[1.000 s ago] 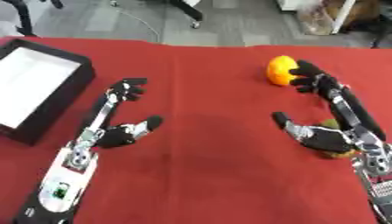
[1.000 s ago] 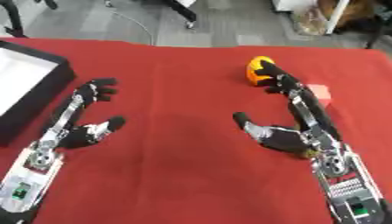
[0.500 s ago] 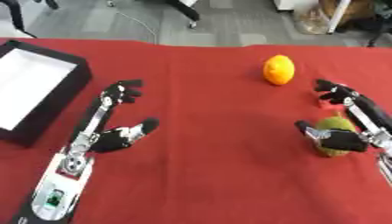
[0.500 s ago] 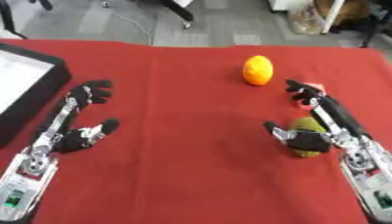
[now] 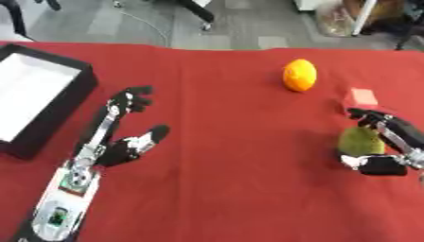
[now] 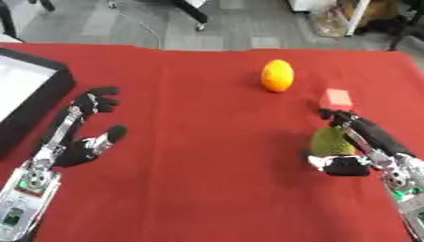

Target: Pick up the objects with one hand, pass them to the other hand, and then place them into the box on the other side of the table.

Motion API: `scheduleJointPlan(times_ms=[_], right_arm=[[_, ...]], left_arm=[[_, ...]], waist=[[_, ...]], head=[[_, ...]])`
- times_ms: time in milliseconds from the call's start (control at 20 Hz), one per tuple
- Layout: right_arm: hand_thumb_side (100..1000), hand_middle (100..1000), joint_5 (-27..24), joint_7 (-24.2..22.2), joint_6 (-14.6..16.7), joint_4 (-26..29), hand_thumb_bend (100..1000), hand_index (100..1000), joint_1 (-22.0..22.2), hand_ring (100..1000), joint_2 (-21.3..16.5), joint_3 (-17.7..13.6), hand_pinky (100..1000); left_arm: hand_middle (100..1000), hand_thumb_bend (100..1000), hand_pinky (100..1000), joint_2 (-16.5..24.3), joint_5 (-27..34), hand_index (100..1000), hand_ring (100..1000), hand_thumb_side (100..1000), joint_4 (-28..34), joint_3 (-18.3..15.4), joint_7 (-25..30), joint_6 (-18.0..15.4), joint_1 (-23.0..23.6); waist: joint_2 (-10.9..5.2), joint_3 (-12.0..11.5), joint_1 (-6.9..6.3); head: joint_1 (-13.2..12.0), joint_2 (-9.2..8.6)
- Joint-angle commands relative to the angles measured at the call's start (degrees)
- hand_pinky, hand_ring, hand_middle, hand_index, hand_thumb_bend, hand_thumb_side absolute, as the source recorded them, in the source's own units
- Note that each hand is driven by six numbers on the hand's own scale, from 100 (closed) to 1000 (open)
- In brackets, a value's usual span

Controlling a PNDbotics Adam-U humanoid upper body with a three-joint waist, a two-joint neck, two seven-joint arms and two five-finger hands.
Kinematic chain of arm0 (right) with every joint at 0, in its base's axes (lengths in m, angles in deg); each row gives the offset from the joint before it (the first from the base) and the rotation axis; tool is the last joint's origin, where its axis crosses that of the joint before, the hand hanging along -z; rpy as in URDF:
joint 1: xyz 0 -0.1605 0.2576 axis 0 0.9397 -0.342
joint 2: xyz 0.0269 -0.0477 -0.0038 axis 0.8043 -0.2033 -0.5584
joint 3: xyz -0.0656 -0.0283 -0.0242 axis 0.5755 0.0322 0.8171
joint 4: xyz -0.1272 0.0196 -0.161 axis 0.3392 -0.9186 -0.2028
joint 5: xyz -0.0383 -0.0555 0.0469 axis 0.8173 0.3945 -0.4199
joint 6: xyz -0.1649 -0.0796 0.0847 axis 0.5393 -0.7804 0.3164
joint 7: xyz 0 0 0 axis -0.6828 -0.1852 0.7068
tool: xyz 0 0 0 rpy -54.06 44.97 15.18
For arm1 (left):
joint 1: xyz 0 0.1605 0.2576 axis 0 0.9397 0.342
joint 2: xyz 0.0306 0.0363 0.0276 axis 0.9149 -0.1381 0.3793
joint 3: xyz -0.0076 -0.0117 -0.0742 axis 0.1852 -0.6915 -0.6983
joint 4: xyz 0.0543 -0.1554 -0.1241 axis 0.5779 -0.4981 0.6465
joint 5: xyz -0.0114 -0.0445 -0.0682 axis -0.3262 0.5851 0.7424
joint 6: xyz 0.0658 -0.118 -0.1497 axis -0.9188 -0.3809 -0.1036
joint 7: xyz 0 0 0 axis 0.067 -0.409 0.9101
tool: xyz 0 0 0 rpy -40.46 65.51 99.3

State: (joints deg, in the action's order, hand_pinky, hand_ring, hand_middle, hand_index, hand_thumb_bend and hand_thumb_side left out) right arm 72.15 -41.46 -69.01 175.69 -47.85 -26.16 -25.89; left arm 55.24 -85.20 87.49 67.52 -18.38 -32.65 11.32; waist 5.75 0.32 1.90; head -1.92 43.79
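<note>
A green round fruit (image 6: 330, 141) lies on the red tablecloth at the right. My right hand (image 6: 374, 144) lies around it, fingers stretched along its far and right side and the thumb (image 6: 340, 166) at its near side; the hand is open. An orange fruit (image 6: 278, 75) sits further back, apart from the hand. A small pink block (image 6: 336, 98) lies just beyond the fingertips. The black box (image 5: 33, 97) with a white inside stands at the left edge. My left hand (image 5: 120, 130) is held open above the cloth beside the box, holding nothing.
The red table (image 5: 224, 156) ends at a grey floor beyond its far edge. Chair legs and a cable show on the floor at the back. Bare cloth spans the space between the two hands.
My right hand has left the orange fruit and moved right and nearer, settling around the green fruit. The left hand has stayed in place.
</note>
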Motion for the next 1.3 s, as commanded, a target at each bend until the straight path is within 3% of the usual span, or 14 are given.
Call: scheduleJointPlan(times_ms=[50,250,450,600,650,800,900,1050,1300], right_arm=[[440,846,1.08,0.37,-0.68,-0.76,382,962,-0.16,833,-1.88,-1.35,835],[426,840,3.29,2.1,-1.76,-2.35,372,953,-0.05,833,-1.62,-2.26,837],[347,795,6.5,4.56,-3.83,-3.76,304,913,-0.01,795,-1.47,-2.94,820],[234,717,8.78,6.97,-6.03,-4.56,217,836,0.0,740,-1.36,-3.28,796],[172,635,9.49,7.93,-6.9,-4.72,160,768,-0.03,695,-1.34,-3.42,779],[102,476,11.35,11.35,-9.64,-4.78,100,613,-0.17,605,-1.2,-3.76,740],[100,388,12.3,14.15,-11.67,-4.6,100,486,-0.33,553,-1.09,-3.92,715],[100,308,13.18,18.12,-14.1,-4.04,100,401,-0.63,497,-0.89,-4.01,681],[100,248,15.46,21.35,-15.64,-2.01,100,348,-1.7,466,-0.57,-3.54,636]], left_arm=[[824,547,815,0.46,0.76,908,798,715,1.13,-0.02,1.1,-0.68,-0.27],[824,542,815,0.44,0.96,908,798,718,1.1,-0.24,1.32,-0.82,-0.13],[824,538,815,0.36,1.04,909,798,722,1.03,-0.29,1.27,-0.77,-0.07],[824,534,816,0.33,1.02,909,798,725,0.98,-0.32,1.2,-0.74,-0.05],[824,532,815,0.31,1.02,909,798,727,0.98,-0.34,1.17,-0.73,-0.05],[824,530,815,0.26,1.02,910,798,729,0.98,-0.38,1.05,-0.67,-0.08],[824,526,815,0.25,0.98,910,798,732,0.93,-0.4,0.98,-0.61,-0.05],[824,523,815,0.26,0.86,910,797,735,0.82,-0.45,0.85,-0.54,0.01],[824,518,815,0.17,0.7,910,797,739,0.43,-0.49,0.61,-0.36,0.04]], waist=[[-1.08,0.11,0.28],[-1.06,0.14,0.22],[-0.99,0.13,0.24],[-0.96,0.09,0.27],[-0.96,0.08,0.29],[-0.96,0.03,0.32],[-0.97,0.01,0.34],[-0.98,-0.05,0.34],[-1.0,-0.23,0.39]], head=[[-0.09,0.33],[-0.01,0.33],[-0.01,0.33],[-0.05,0.33],[-0.06,0.33],[-0.07,0.33],[-0.07,0.33],[-0.11,0.33],[-0.03,0.33]])
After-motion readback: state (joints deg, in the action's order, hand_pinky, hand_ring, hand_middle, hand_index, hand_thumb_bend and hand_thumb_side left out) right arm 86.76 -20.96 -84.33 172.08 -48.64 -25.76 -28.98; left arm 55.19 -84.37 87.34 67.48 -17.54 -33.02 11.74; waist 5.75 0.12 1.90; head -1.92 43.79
